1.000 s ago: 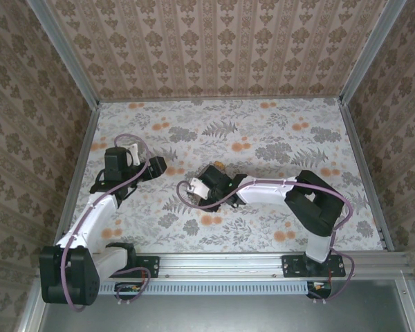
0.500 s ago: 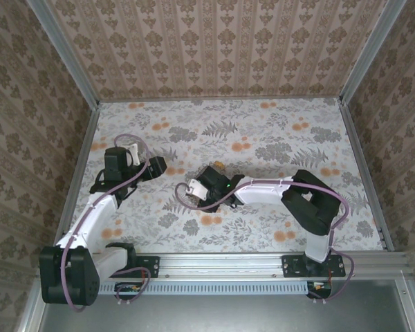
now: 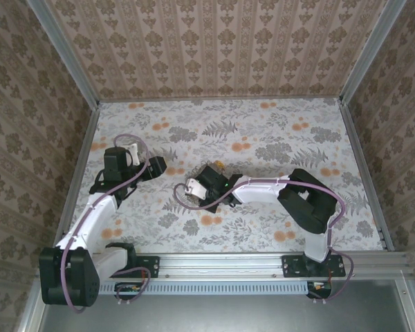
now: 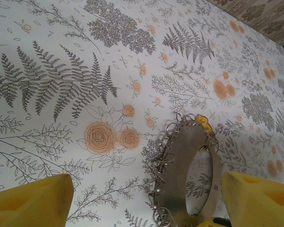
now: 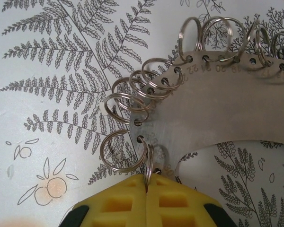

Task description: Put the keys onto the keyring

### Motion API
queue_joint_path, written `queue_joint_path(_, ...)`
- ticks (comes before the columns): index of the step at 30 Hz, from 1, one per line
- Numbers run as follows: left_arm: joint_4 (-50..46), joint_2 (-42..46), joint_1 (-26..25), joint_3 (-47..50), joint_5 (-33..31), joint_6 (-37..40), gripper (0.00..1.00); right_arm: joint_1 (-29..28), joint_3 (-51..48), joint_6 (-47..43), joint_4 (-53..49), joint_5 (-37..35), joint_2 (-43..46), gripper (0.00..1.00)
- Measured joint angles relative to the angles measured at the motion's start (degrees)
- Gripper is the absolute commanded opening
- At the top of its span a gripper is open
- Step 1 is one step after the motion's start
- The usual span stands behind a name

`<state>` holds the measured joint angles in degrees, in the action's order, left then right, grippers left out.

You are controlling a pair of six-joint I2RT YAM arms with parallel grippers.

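Lying flat on the flowered table (image 5: 47, 47), the keyring (image 5: 217, 118) is seen as an oval grey metal plate with a long opening in its middle and many small split rings threaded through holes along its outer edge. In the right wrist view the plate spreads from 12 o'clock round to 3 o'clock. One small split ring (image 5: 150, 163) at the plate's 7 o'clock edge is pinched between the yellow fingers of the right gripper (image 5: 146, 182), which are pressed together with no gap.

In the left wrist view the keyring is found at 5 o'clock, and a small yellow piece (image 4: 203, 123) is attached at its 1 o'clock end; whether that piece is a key cannot be told. The left gripper (image 4: 144, 201) is held spread wide, with nothing gripped; one yellow finger (image 4: 33, 201) is at 8 o'clock and the other at 4 o'clock, just beside the plate.

From above, the right gripper is placed near the table's middle, with the left gripper at its 10 o'clock.
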<state>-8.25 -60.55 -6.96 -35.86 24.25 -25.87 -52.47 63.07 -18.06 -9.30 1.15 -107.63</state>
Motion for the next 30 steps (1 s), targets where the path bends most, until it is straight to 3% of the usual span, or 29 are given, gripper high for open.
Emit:
queue_joint_path(6, -0.2, 0.26, 0.24, 0.0, 0.04, 0.13, 0.83, 0.02, -0.48, 0.0, -0.04, 0.22, 1.57, 0.0)
queue_joint_path(12, -0.94, 1.33, 0.31, -0.13, 0.26, 0.37, 0.79, 0.76, -5.18, 0.22, 0.37, 5.51, 10.47, 0.0)
queue_joint_path(19, 0.39, 6.56, 0.13, -0.13, 4.07, 1.14, 0.55, 4.83, -8.5, 3.19, 3.78, 17.94, 21.07, 0.0)
queue_joint_path(30, 9.18, 12.79, -8.2, -0.35, 15.69, 1.68, 0.42, 9.38, -10.45, 10.51, 10.51, 34.93, 27.69, 0.0)
